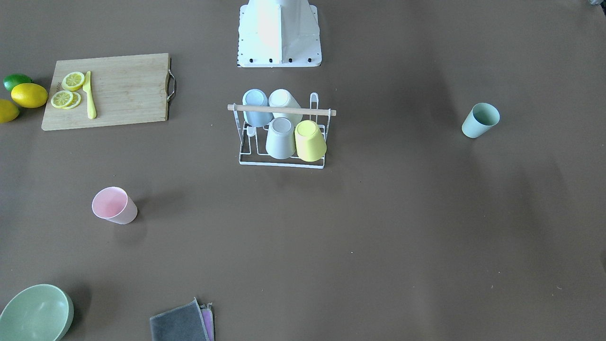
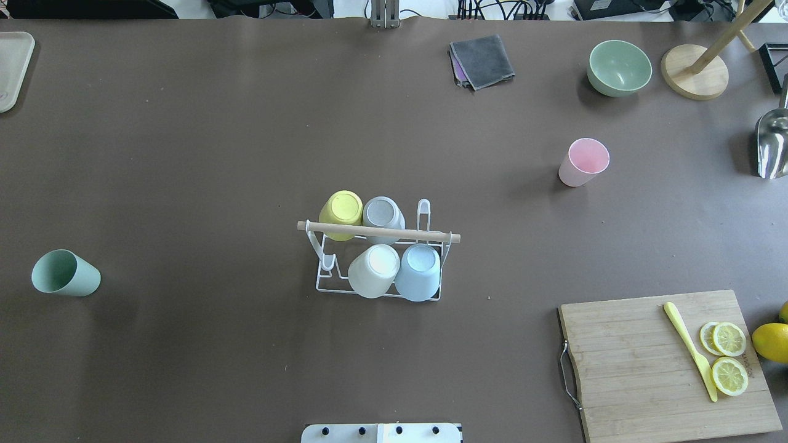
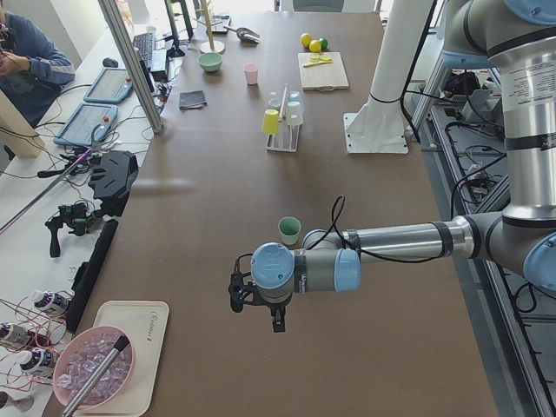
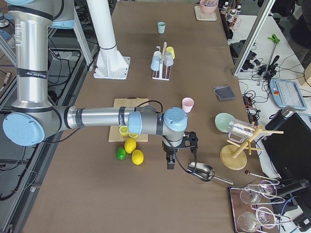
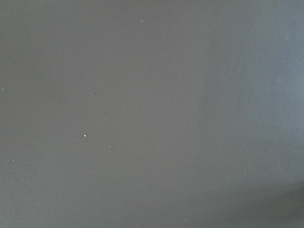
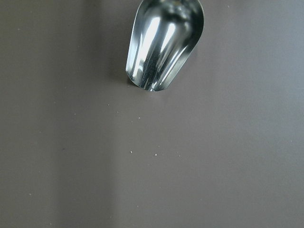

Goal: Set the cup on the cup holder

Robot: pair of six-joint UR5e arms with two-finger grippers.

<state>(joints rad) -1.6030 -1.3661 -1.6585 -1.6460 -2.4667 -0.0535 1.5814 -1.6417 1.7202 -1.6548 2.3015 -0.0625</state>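
The cup holder (image 2: 378, 232), a white wire rack with a wooden rod, stands mid-table and also shows in the front view (image 1: 281, 165). Yellow, grey, white and blue cups sit upside down on its prongs. A pink cup (image 2: 583, 162) stands upright on the table's right half. A green cup (image 2: 64, 273) stands far left. My left gripper (image 3: 278, 320) hangs over bare table beyond the green cup (image 3: 289, 229). My right gripper (image 4: 170, 164) hangs beside a metal scoop (image 4: 201, 171). Both show only in the side views, and both are open.
A wooden cutting board (image 2: 640, 381) with lemon slices and a yellow knife (image 2: 689, 347) lies front right, lemons (image 2: 769, 341) beside it. A green bowl (image 2: 619, 66), grey cloth (image 2: 483, 58), wooden stand (image 2: 694, 72) and scoop (image 2: 772, 144) sit at the far right.
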